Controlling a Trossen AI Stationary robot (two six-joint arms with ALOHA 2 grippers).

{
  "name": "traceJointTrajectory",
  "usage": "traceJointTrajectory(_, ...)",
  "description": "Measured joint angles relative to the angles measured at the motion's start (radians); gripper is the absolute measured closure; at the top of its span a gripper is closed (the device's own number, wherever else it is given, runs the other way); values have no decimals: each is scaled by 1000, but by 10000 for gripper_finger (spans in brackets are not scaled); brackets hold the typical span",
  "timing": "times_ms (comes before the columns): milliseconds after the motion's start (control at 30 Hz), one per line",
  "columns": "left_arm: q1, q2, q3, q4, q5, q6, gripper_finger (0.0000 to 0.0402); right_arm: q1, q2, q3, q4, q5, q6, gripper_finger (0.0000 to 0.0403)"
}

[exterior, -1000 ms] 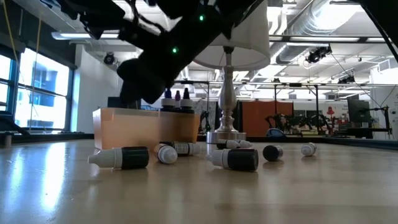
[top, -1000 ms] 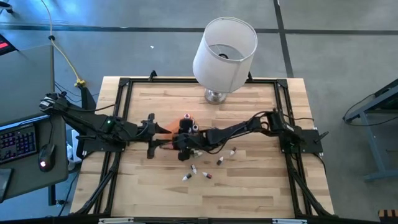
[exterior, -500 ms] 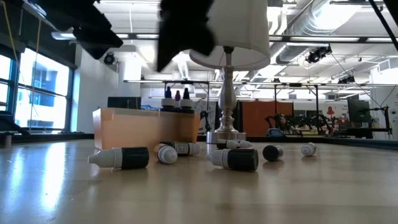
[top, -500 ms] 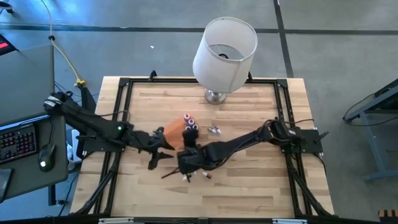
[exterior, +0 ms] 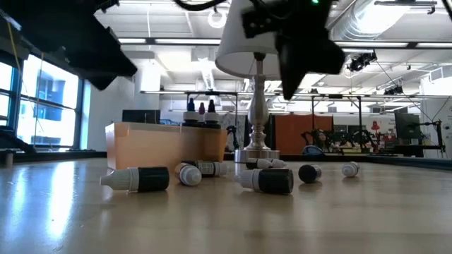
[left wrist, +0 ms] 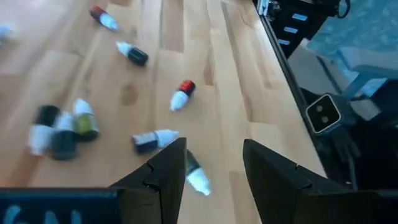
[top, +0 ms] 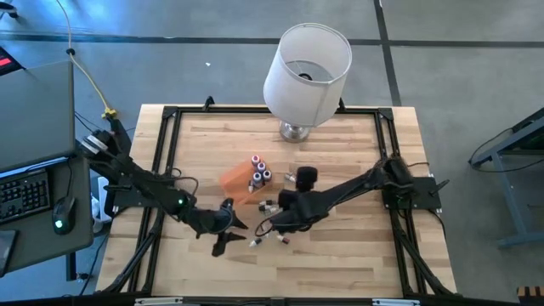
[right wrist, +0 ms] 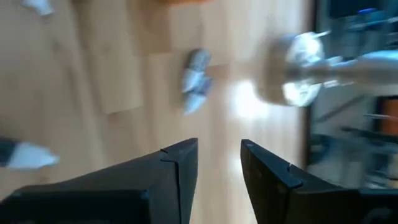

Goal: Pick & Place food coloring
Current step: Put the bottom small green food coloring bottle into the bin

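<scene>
Four food coloring bottles (top: 258,170) stand upright in the orange tray (top: 235,180); in the low view three stick up above the tray's wall (exterior: 200,109). Several more lie on their sides on the table: a pair (top: 292,177) right of the tray, others nearer (top: 270,206) (top: 255,241) (exterior: 138,178) (exterior: 268,180). My left gripper (top: 231,224) (left wrist: 214,146) is open above the bottles near the table's front; one bottle (left wrist: 198,177) lies on the wood partly behind one finger. My right gripper (top: 304,176) (right wrist: 219,146) is open, raised just right of the pair (right wrist: 196,78).
A big white lamp (top: 306,64) stands on its metal base (right wrist: 298,81) at the table's far edge. A black frame (top: 166,127) runs around the tabletop. A desk with keyboard and mouse (top: 34,191) sits left of the table. Bare wood lies right of the bottles (top: 357,229).
My left gripper has moved from the tray's left side toward the near edge and a little right. My right gripper has left the tray, swung toward the near edge, then right and far to beside the pair of bottles. The bottles have stayed put.
</scene>
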Motion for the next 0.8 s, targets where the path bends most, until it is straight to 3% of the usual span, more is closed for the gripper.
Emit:
traceJointTrajectory(200, -34, 134, 47, 72, -42, -63, 243, 2, -233, -383, 512, -170, -72, 289)
traceJointTrajectory(533, -45, 338, 324, -250, -151, -131, 243, 36, -537, -917, 1470, -354, -202, 289)
traceJointTrajectory(667, -44, 384, 375, -343, -183, -225, 243, 37, -593, -1069, 1718, -390, -204, 289)
traceJointTrajectory(800, -44, 413, 380, -347, -188, -326, 243, 36, -613, -1175, 1931, -344, -204, 289)
